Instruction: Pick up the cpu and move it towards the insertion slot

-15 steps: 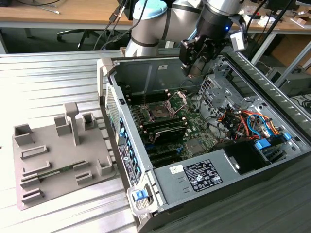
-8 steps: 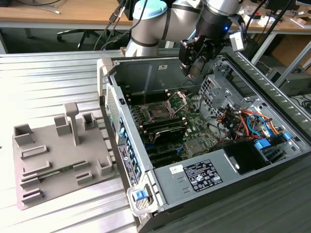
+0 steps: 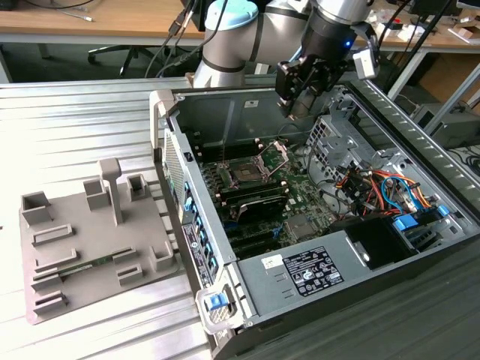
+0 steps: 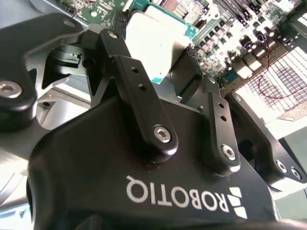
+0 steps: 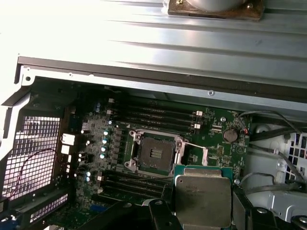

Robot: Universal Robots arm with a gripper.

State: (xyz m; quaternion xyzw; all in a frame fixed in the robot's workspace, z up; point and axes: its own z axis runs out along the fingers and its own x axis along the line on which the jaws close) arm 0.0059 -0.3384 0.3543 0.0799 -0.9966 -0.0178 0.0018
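cpu (image 5: 202, 200), flat silvery square, in end effector (image 4: 165, 72).

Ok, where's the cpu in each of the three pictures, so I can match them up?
Exterior view: the cpu is a pale patch in the claw, above the open case.
Second wrist view: pale square between the claw's black fingers.
First wrist view: silvery square, apart from the insertion slot.
Shared landmark: the green motherboard.

Open computer case (image 3: 315, 292) on ribbed metal table (image 3: 75, 127); grey fixture plate (image 3: 90, 240) beside it — memory slots (image 5: 158, 112) inside
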